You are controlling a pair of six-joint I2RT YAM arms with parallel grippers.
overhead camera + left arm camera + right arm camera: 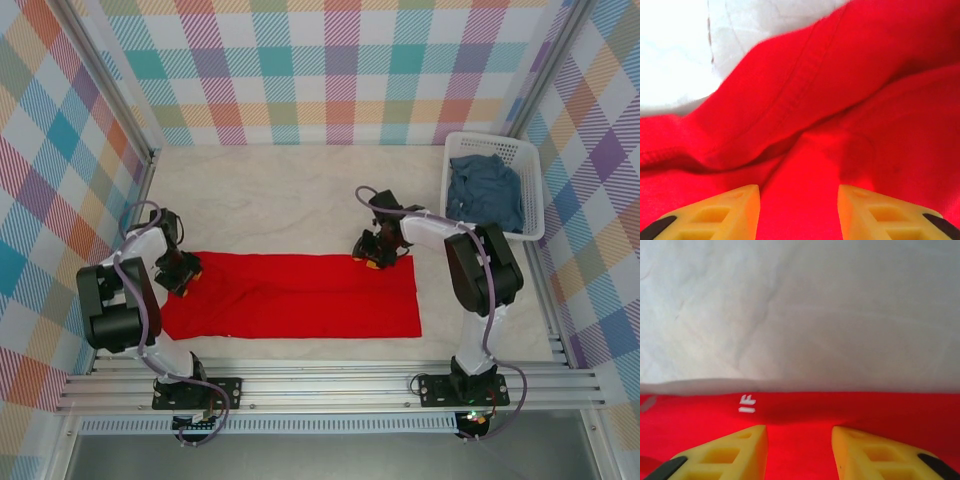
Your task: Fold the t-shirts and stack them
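Observation:
The red t-shirt (300,300) lies as a long flat band across the table (280,200). My left gripper (188,272) sits low over its far left end, where the cloth is bunched. In the left wrist view the left gripper (799,210) is open, and a hemmed fold of the red t-shirt (840,75) lies past the yellow fingertips. My right gripper (372,262) is at the far right edge, and the right gripper (799,450) is open over the red t-shirt (865,410). The blue-grey t-shirt (483,190) lies crumpled in the basket.
A white lattice basket (480,140) stands at the back right against the wall. Checked walls close in the table on three sides. Small white lettering (746,403) marks the red cloth near its far edge, with pale table cover (800,315) beyond.

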